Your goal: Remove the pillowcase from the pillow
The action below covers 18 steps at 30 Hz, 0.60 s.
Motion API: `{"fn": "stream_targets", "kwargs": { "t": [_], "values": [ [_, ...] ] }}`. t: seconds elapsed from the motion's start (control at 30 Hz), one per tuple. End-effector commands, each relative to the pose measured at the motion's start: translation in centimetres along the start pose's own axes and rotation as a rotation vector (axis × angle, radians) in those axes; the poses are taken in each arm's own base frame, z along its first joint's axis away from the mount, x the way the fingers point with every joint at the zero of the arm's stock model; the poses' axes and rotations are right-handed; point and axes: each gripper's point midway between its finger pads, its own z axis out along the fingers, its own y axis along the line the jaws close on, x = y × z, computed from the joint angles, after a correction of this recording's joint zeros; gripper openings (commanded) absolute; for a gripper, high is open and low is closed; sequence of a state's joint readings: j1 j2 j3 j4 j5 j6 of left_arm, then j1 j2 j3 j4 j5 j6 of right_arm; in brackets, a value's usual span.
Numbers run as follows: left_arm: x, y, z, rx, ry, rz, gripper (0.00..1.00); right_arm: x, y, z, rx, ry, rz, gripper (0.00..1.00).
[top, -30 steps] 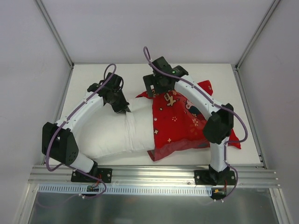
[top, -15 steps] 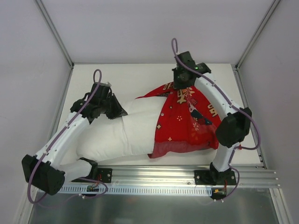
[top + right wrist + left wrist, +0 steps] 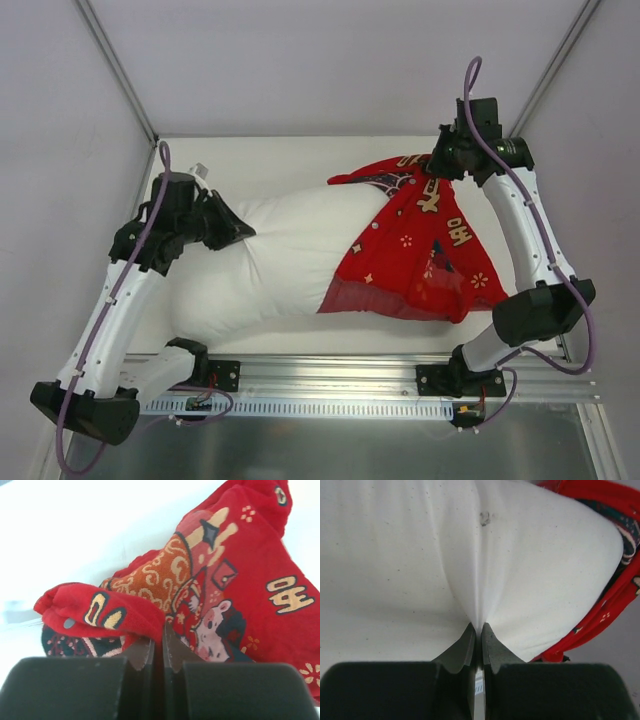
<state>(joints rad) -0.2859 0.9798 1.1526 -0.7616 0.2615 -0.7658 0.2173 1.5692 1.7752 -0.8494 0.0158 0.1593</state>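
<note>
The white pillow (image 3: 275,262) lies across the table, about its left half bare. A red printed pillowcase (image 3: 425,260) still covers its right end. My left gripper (image 3: 232,228) is shut on a pinched fold at the pillow's left end; in the left wrist view the white pillow (image 3: 470,555) gathers into the gripper (image 3: 477,629). My right gripper (image 3: 443,165) is shut on the pillowcase's far right corner, lifted off the table. The right wrist view shows the red pillowcase (image 3: 225,590) bunched into the closed gripper (image 3: 159,630).
Metal posts and grey walls (image 3: 120,70) enclose the white table (image 3: 280,160). An aluminium rail (image 3: 330,375) with both arm bases runs along the near edge. The right arm stretches along the table's right side.
My right gripper shut on the pillowcase and pulled it right and back, baring a little more pillow. My left gripper drew the pillow's end to the left.
</note>
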Motion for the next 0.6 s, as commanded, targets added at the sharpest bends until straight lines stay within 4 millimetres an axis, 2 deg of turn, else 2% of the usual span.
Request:
{"fn": "stream_targets", "kwargs": {
  "t": [0.0, 0.07, 0.17, 0.2, 0.23, 0.27, 0.3, 0.33, 0.37, 0.4, 0.43, 0.47, 0.5, 0.53, 0.57],
  "values": [
    [-4.3, -0.4, -3.6, -0.032, -0.123, 0.043, 0.00, -6.2, -4.4, -0.6, 0.138, -0.222, 0.084, 0.01],
    [-5.7, 0.4, -3.2, -0.069, -0.135, 0.009, 0.00, -5.9, -4.2, 0.0, 0.125, -0.202, 0.082, 0.01],
    [-6.5, 1.4, -1.4, -0.126, -0.114, -0.034, 0.00, -4.4, -2.5, 0.6, 0.038, -0.150, 0.061, 0.42],
    [-6.6, 1.7, -0.9, -0.140, -0.104, -0.049, 0.00, -4.0, -1.9, 0.7, 0.011, -0.137, 0.045, 0.71],
    [-6.5, 2.2, 0.4, -0.159, -0.061, -0.059, 0.00, -3.5, -1.7, 0.7, -0.004, -0.128, 0.034, 0.81],
    [-6.3, 2.2, 1.0, -0.157, -0.032, -0.060, 0.01, -3.0, -1.1, 0.5, -0.027, -0.120, 0.018, 0.86],
    [-6.0, 2.1, 1.4, -0.145, -0.004, -0.053, 0.07, -2.4, -0.4, 0.3, -0.062, -0.101, 0.008, 0.94],
    [-5.6, 2.0, 2.0, -0.135, 0.031, -0.052, 0.19, -1.5, -0.3, -0.3, -0.071, -0.090, -0.015, 0.97],
    [-5.4, 2.0, 2.1, -0.136, 0.039, -0.034, 0.25, -1.0, -0.2, -0.8, -0.080, -0.087, -0.025, 0.99],
    [-5.3, 2.0, 2.1, -0.138, 0.039, -0.021, 0.34, -0.4, -0.4, -1.2, -0.082, -0.086, -0.030, 1.00],
    [-5.3, 2.0, 1.8, -0.143, 0.022, 0.000, 0.53, 0.7, -0.7, -2.0, -0.093, -0.100, -0.048, 1.00],
    [-5.1, 1.9, 1.6, -0.144, 0.017, 0.023, 0.53, 1.4, -1.0, -2.4, -0.098, -0.109, -0.051, 0.99],
    [-4.3, 1.5, 1.6, -0.136, 0.030, 0.071, 0.74, 2.0, -1.2, -2.7, -0.109, -0.120, -0.056, 0.97],
    [-3.7, 1.1, 1.1, -0.122, 0.026, 0.099, 0.88, 2.7, -1.3, -3.1, -0.123, -0.131, -0.061, 0.96],
    [-3.3, 1.3, 1.1, -0.135, 0.022, 0.122, 0.94, 4.5, -1.6, -3.8, -0.142, -0.122, -0.073, 0.96]
  ]
}}
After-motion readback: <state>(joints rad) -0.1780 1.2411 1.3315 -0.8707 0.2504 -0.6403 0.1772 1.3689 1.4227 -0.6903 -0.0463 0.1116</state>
